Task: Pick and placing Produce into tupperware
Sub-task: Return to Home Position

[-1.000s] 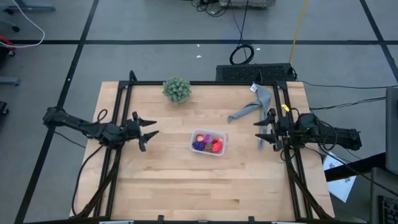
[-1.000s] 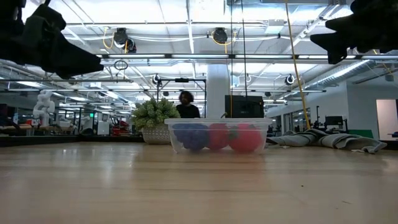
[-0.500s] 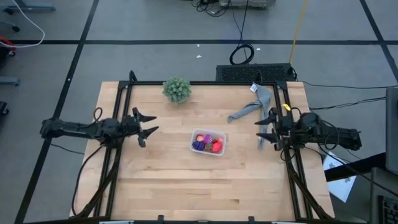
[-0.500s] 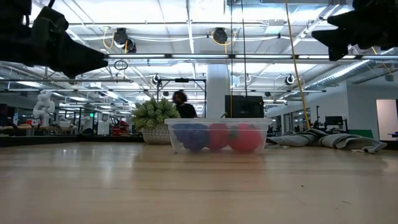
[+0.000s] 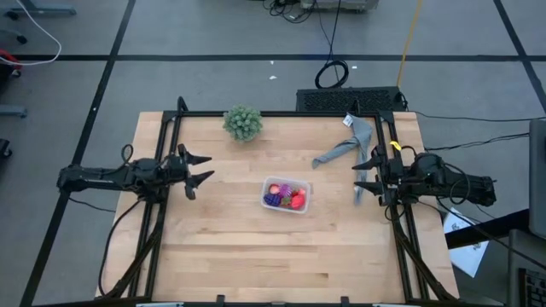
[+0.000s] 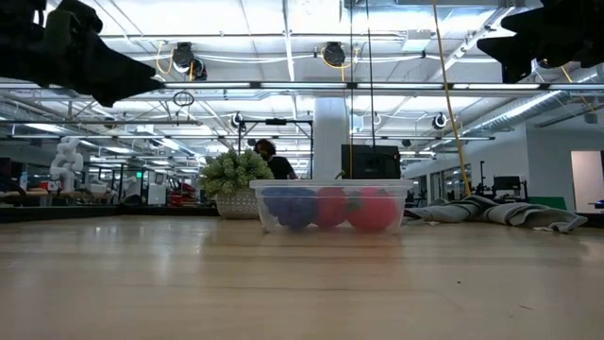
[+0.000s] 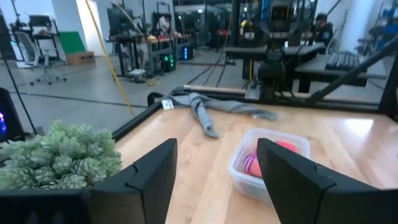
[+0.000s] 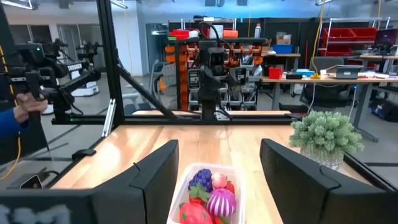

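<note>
Clear plastic with rounded corners, the tupperware [image 5: 265, 194] sits a little right of the middle of the wooden table [image 5: 230, 247], lid off and upright. All the produce lies inside it: a dark purple grape cluster [image 8: 200, 180], a small pink fruit [image 8: 217, 180], a spiky magenta ball [image 8: 221, 202] and a red strawberry [image 8: 193, 215], packed touching one another. From table height the fruit shows through the container's wall as a purple lump [image 6: 291, 208] beside two red ones.

A green bushy plant [image 5: 243, 123] stands near the far edge, well apart from the container. A grey cloth [image 5: 341, 150] lies crumpled toward the far right corner; it carries a white tag [image 5: 348, 120] whose print is too small to read.

The left gripper [image 5: 206, 168] hangs above the left part of the table, pointing toward the container and well apart from it. Its fingers [image 7: 155, 174] are about half open with nothing between them. The left arm [image 5: 102, 177] stretches out almost level past the table's left edge.

The right gripper [image 5: 357, 182] hovers over the right part of the table, just beside the cloth's near end, facing the container. Its fingers [image 8: 298, 174] also stand about half open and empty. The right arm [image 5: 452, 186] reaches out beyond the right edge.

Behind the plant, a person [image 6: 265, 157] stands in the room, and a hand in a blue sleeve [image 8: 28, 106] shows at the side of the right wrist view
</note>
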Available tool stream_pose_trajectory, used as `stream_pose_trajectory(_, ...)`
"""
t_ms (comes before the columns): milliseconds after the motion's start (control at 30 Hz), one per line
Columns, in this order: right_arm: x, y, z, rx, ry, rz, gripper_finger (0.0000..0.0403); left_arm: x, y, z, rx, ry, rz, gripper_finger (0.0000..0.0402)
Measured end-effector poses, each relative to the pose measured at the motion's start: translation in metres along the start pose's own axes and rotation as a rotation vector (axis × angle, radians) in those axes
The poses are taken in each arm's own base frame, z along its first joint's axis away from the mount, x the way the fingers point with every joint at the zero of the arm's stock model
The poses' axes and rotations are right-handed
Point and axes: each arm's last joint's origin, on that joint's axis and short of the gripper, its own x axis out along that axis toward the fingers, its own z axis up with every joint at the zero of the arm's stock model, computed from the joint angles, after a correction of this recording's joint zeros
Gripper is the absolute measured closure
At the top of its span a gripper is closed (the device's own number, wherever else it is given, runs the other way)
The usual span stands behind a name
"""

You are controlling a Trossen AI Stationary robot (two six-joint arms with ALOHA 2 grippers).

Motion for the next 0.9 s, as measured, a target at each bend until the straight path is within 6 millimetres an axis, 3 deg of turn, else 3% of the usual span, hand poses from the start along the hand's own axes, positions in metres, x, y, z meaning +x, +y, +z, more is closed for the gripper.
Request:
stream_pose_trajectory(267,0.001,0.000,0.001,-0.017,-0.022,-0.003,0.0183,-0.015,0.000,0.003,-0.009,-0.076,-0.033,0.0174)
stream_pose_trajectory(500,0.009,-0.002,-0.016,-0.022,-0.088,-0.013,0.0183,-0.016,-0.005,-0.003,0.014,-0.050,-0.033,0.0174)
stream_pose_trajectory(900,0.012,-0.005,-0.028,-0.009,-0.056,-0.089,0.0183,-0.014,-0.012,-0.018,0.012,-0.037,0.006,0.0174)
